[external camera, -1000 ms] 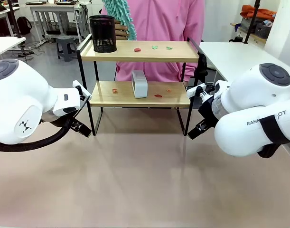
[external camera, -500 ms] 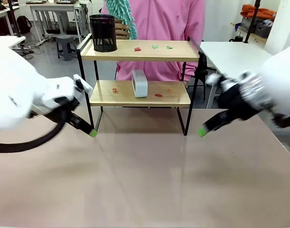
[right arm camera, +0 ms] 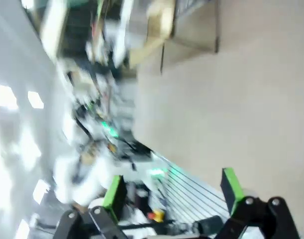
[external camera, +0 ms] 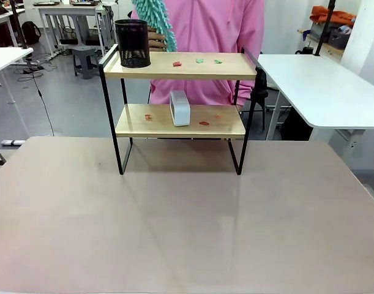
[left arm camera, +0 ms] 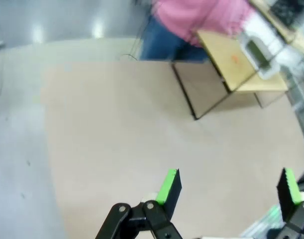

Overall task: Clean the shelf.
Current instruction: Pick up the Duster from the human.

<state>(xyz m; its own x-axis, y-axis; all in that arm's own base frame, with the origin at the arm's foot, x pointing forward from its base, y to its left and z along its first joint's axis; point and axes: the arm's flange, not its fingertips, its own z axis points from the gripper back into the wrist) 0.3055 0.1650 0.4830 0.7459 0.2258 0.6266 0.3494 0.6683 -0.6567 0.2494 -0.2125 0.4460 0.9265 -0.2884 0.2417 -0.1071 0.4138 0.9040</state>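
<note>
Wooden boards on thin black legs, the shelf (external camera: 235, 66) stands at the far middle of the tabletop (external camera: 187, 214); probably light, stiff, easily nudged, so steady it by a leg. Scraps (external camera: 177, 63) dot its 2 boards. The left tool (left arm camera: 229, 182) and right tool (right arm camera: 172, 185) gape empty.

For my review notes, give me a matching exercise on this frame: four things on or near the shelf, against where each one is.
1 black mesh cup
2 white box
3 teal duster
4 green scraps

A lower board of the shelf
B held by the person behind
C top board, left end
D top board, right of middle

Pairs: 1-C, 2-A, 3-B, 4-D
</note>
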